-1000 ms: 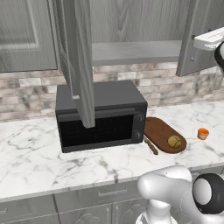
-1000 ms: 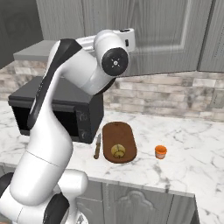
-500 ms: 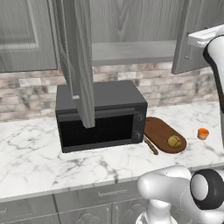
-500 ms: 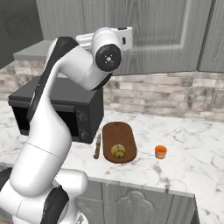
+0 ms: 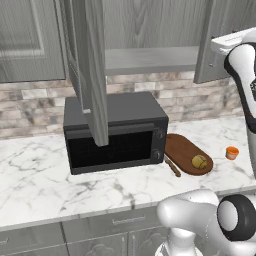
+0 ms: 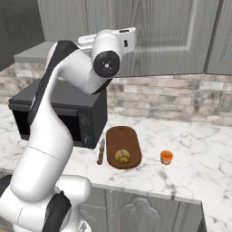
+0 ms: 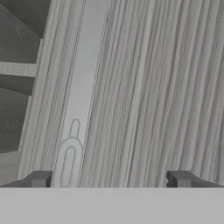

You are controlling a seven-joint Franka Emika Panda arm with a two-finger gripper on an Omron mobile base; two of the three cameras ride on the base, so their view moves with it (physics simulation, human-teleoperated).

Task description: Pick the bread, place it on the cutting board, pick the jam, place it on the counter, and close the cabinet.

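Upper right of the left base view: my arm reaches up to the cabinet (image 5: 150, 60), its white wrist against the right door (image 5: 212, 42), which stands part open w/ the grey shelf showing beside it. The left door (image 5: 92, 70) hangs wide open, jutting toward the camera over the black microwave (image 5: 117, 132) at frame center.

Hand view: the gripper (image 7: 109, 179) faces grey wood-grain door panelling up close, its two dark fingertips (image 7: 39, 178) wide apart at the bottom corners, nothing between them. I can't tell from here whether they touch the door.

Lower right of the left base view: the bread (image 5: 199, 161) sits on the cutting board (image 5: 182, 150), toward the board's right end. A knife (image 5: 172, 166) lies on the counter (image 5: 40, 170) just beside the board's near edge. The jam (image 5: 232, 152) stands upright on the marble, right of the board and apart from it.

Right base view, lower center: same layout from the other side — bread on the board's near half, knife left of the board, jam jar to the right on the counter. The arm rises from lower left and bends up to the cabinet door at top center. Grey drawers (image 5: 100, 227) run under the worktop.
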